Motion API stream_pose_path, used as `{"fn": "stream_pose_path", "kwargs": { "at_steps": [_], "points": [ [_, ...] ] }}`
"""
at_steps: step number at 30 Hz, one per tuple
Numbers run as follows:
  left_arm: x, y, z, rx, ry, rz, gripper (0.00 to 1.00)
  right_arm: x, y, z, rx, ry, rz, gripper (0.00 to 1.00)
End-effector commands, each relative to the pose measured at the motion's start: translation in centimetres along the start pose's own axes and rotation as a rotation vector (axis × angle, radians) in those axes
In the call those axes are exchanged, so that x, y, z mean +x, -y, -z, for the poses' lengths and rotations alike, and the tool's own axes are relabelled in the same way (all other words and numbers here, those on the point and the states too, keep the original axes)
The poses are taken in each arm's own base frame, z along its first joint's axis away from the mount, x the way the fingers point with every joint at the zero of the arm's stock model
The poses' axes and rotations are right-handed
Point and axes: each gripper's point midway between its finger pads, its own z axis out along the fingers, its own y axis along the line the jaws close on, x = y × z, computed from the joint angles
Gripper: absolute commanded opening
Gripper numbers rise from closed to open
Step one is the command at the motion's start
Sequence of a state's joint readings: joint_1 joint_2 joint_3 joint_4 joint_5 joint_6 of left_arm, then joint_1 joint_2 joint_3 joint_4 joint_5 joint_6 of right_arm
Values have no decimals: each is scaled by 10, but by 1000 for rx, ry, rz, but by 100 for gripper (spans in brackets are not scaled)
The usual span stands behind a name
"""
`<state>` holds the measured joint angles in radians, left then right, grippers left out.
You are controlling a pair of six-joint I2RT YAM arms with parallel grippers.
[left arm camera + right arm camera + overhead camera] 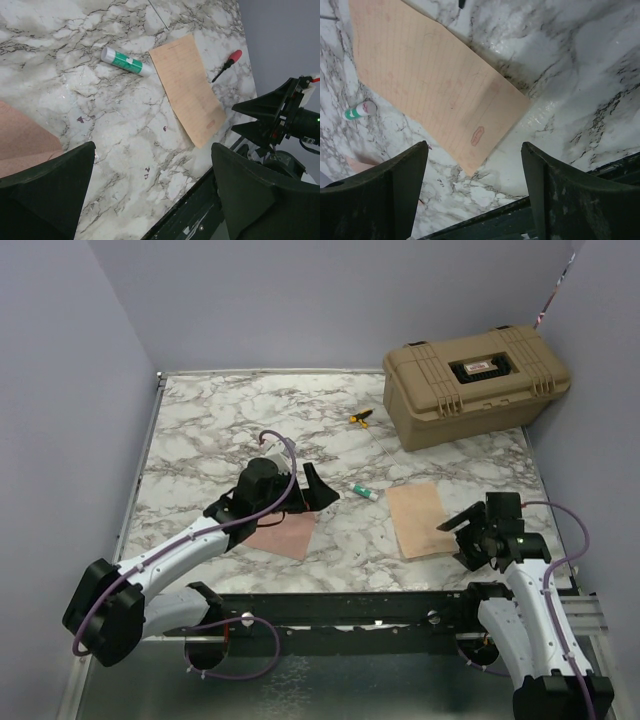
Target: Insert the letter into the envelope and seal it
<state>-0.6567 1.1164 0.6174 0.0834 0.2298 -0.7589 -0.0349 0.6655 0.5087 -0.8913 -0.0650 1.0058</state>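
The letter (415, 520), a lined salmon-tan sheet, lies flat on the marble table at the front right; it also shows in the left wrist view (187, 87) and the right wrist view (435, 85). The envelope (285, 537) lies at the front centre-left, partly under my left gripper; only a corner of it (20, 140) shows in the left wrist view, and its flap is hidden. My left gripper (302, 500) is open and empty just above the envelope's right side (152, 147). My right gripper (462, 530) is open and empty over the letter's near right corner (474, 150).
A green-and-white glue stick (365, 493) lies between the envelope and the letter. A small yellow-handled screwdriver (360, 419) lies further back. A closed tan hard case (475, 385) stands at the back right. A red-handled tool (227, 64) lies right of the letter. The table's front edge (190, 200) is close.
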Motion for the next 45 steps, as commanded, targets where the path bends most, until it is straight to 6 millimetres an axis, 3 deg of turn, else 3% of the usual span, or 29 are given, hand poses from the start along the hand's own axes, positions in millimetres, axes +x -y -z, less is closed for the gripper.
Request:
{"fn": "stream_pose_path", "kwargs": {
  "at_steps": [1,7,12,15,21,23,26,27,31,38,42,45],
  "points": [
    [-17,6,-5,-8,60,0,99,1,8,-11,52,10,-178,78],
    [-19,6,-6,-15,69,14,99,9,18,-25,90,-20,-236,74],
    [-31,17,-5,14,90,-19,99,15,9,-43,8,-45,-253,63],
    [-38,25,-4,31,104,-34,99,11,2,-49,-42,-26,-250,55],
    [-43,32,-1,53,118,-32,99,-3,-1,-56,-124,73,-271,49],
    [-42,31,0,51,121,-30,99,-5,-1,-58,-136,87,-280,39],
    [-45,32,1,49,133,-28,99,-9,-6,-54,-155,102,-265,7],
    [-46,32,2,46,138,-28,99,-12,-8,-52,-160,114,-257,1],
    [-48,33,0,43,141,-29,99,-27,-19,-33,-172,170,-214,0],
    [-61,42,3,49,165,-58,99,-66,-56,32,-238,325,-109,0],
    [-73,48,9,40,191,-81,99,-79,-98,70,-366,362,71,0],
    [-83,57,15,43,212,-108,99,-73,-140,97,-526,331,297,0]
  ]
}}
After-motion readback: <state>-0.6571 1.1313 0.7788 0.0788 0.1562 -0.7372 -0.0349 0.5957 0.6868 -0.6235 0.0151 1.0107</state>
